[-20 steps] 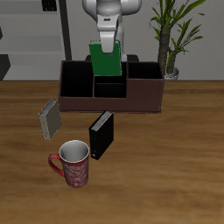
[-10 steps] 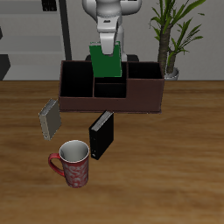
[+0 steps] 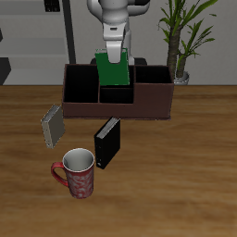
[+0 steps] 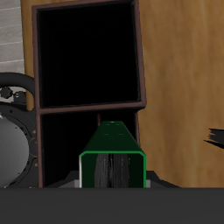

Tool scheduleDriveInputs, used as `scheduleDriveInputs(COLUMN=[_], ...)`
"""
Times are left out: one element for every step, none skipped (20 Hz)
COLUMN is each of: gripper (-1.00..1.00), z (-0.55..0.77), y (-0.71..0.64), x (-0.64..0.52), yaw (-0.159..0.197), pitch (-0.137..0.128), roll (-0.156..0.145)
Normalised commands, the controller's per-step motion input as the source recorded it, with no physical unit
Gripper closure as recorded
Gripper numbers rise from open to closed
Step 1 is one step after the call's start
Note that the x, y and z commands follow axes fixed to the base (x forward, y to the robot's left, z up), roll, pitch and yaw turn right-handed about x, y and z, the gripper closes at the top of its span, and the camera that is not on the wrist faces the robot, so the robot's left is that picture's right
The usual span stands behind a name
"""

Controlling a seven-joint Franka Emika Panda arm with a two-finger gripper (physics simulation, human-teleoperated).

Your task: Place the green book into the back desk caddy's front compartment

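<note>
Gripper (image 3: pixel 112 54) pinches the green book (image 3: pixel 113 72) by its top edge; the fingers themselves are mostly hidden behind the book and the wrist housing, so the grip is read from the book hanging upright beneath it. In the wrist view the gripper (image 4: pixel 112 179) shows the book (image 4: pixel 111 149) end-on between the jaws: bright green covers framing a dark block of page edges.

Book's lower part hangs above the back desk caddy (image 3: pixel 148 106), over the middle cells; it appears to be in neither the rear middle cell nor the front compartment (image 3: pixel 116 93) yet, though the exterior angle makes this uncertain.

Count: one green book, one black book (image 3: pixel 107 143) standing upright on the table nearer the front edge, one grey book (image 3: pixel 52 126) tilted beside it, one red patterned mug (image 3: pixel 76 173) near the front, one caddy, one potted plant (image 3: pixel 181 37) behind the caddy.
</note>
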Motion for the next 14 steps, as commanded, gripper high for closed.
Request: scheduleDriveInputs(gripper=[1.0, 1.0, 1.0, 1.0, 1.0, 1.0, 1.0, 1.0, 1.0, 1.0, 1.0, 1.0, 1.0, 1.0], z=[-0.05, -0.12, -0.06, 0.01, -0.07, -0.1, -0.05, -0.13, -0.13, 0.0, -0.14, -0.09, -0.01, -0.06], y=[-0.01, -0.03, -0.03, 0.01, 0.0, -0.19, -0.06, -0.11, -0.1, 0.04, -0.14, -0.24, 0.02, -0.07], x=[-0.04, 0.02, -0.04, -0.05, -0.08, 0.19, 0.04, 0.04, 0.08, -0.13, 0.1, 0.31, -0.16, 0.03], yaw=[-0.028, -0.009, 0.019, 0.0, 0.009, -0.032, -0.03, 0.021, 0.012, 0.0, 0.002, 0.003, 0.0, -0.056], pitch=[-0.011, 0.042, -0.012, 0.0, 0.03, 0.002, 0.007, 0.002, 0.027, 0.0, 0.006, -0.008, 0.0, 0.03], roll=[-0.017, 0.0, 0.003, 0.0, 0.006, -0.021, -0.01, -0.016, -0.016, 0.0, -0.029, -0.042, 0.0, -0.031])
